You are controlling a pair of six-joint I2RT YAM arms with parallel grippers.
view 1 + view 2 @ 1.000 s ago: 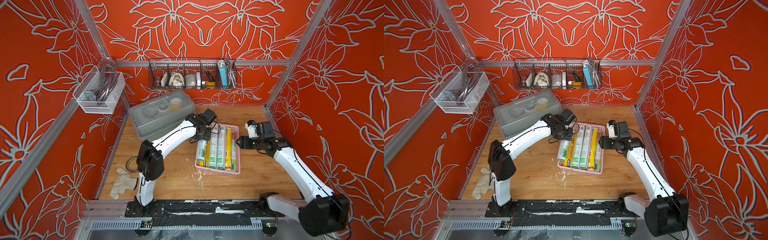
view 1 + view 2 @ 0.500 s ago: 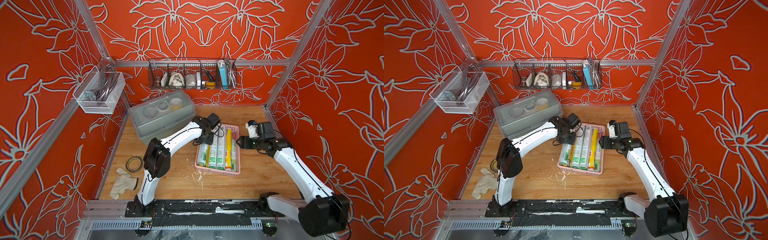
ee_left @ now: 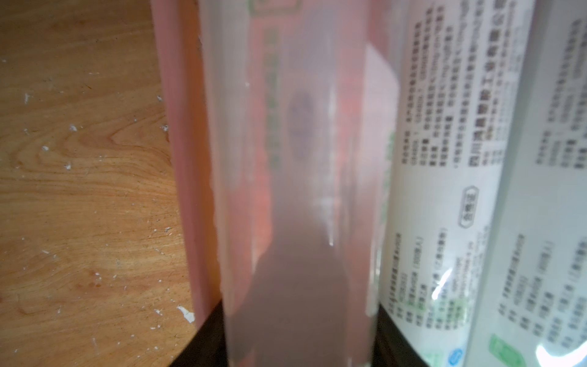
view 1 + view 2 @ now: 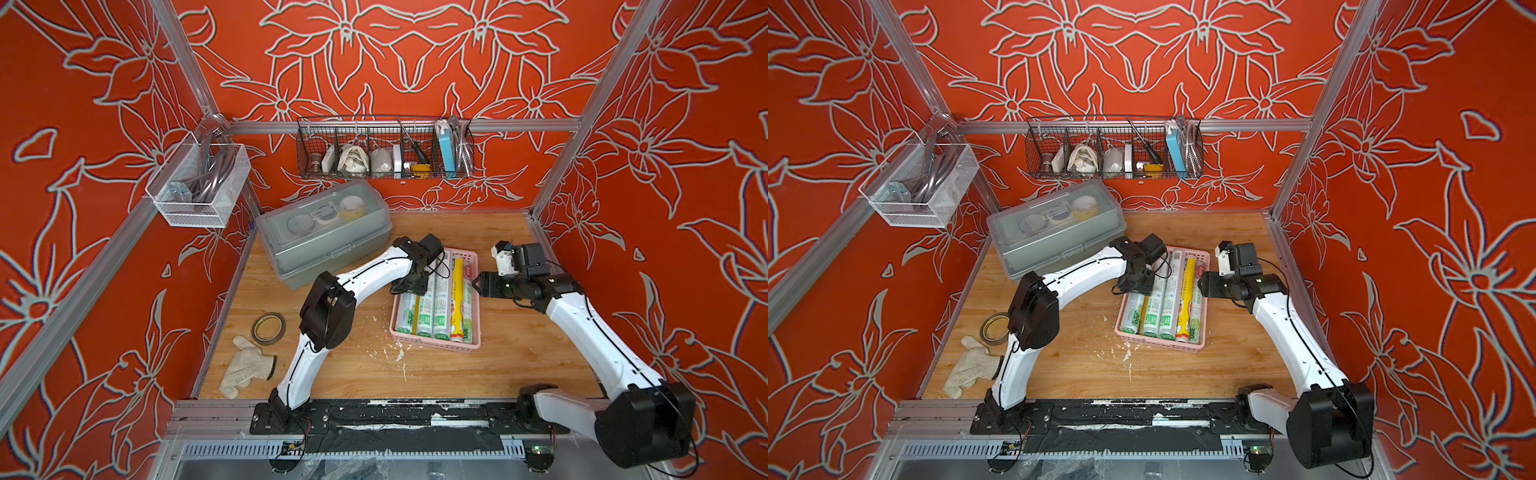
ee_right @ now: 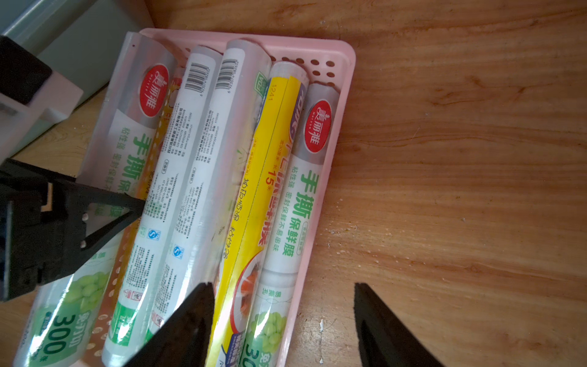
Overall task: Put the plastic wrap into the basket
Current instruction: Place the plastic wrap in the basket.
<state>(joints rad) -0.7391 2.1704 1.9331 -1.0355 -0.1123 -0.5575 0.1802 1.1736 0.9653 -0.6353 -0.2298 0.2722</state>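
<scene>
Five or so glossy plastic wrap rolls (image 4: 440,299) side by side in pink basket (image 4: 440,344)

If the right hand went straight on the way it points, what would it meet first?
Probably the pink basket: its side wall nearest the right hand, or the green-print roll lying just inside. Height is unclear.

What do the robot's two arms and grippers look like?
The left arm and right arm have glossy white shells, bulky black joint housings and thin black cables alongside. The left gripper and right gripper are black, with flat pointed triangular fingers.
</scene>
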